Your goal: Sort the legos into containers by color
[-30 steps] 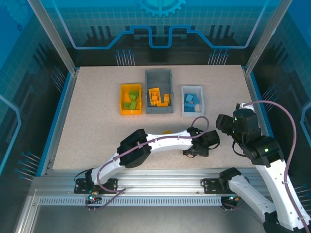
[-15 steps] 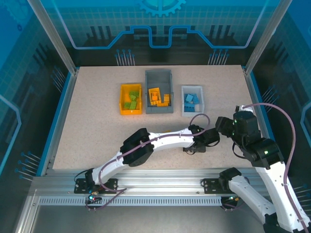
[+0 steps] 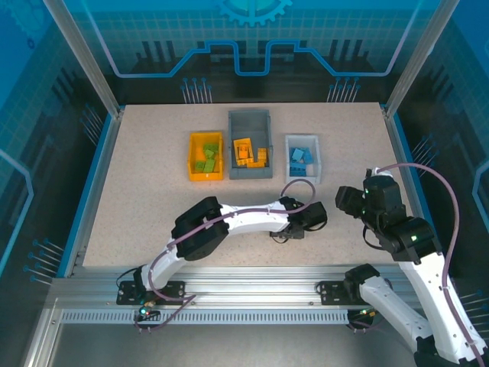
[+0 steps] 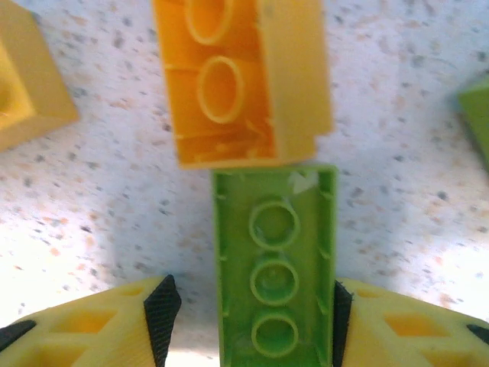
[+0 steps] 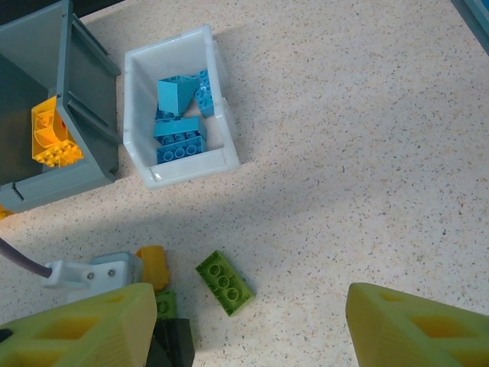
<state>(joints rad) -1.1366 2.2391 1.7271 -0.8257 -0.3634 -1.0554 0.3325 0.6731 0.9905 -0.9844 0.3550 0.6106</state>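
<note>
A lime green lego (image 4: 273, 275) lies underside up on the table between the fingers of my left gripper (image 4: 252, 310). The right pad (image 4: 341, 321) touches its side, while a strip of table shows between the brick and the left pad (image 4: 163, 317), so the gripper is open. An upturned orange lego (image 4: 237, 80) butts against its far end. My right gripper (image 5: 252, 329) hovers open over another green lego (image 5: 224, 283). The containers stand in a row: yellow-orange bin (image 3: 194, 157) with green bricks, grey bin (image 3: 250, 120) with orange ones, white bin (image 3: 302, 180) with blue ones (image 5: 177, 138).
A second orange brick (image 4: 23, 76) lies at the upper left of the left wrist view, and a green edge (image 4: 477, 115) at its right. The left arm (image 3: 229, 222) stretches across the near table towards the right arm (image 3: 397, 229).
The left gripper has slid leftward along the near table while its jaws narrowed about the green lego. The right arm has drifted slightly left.
</note>
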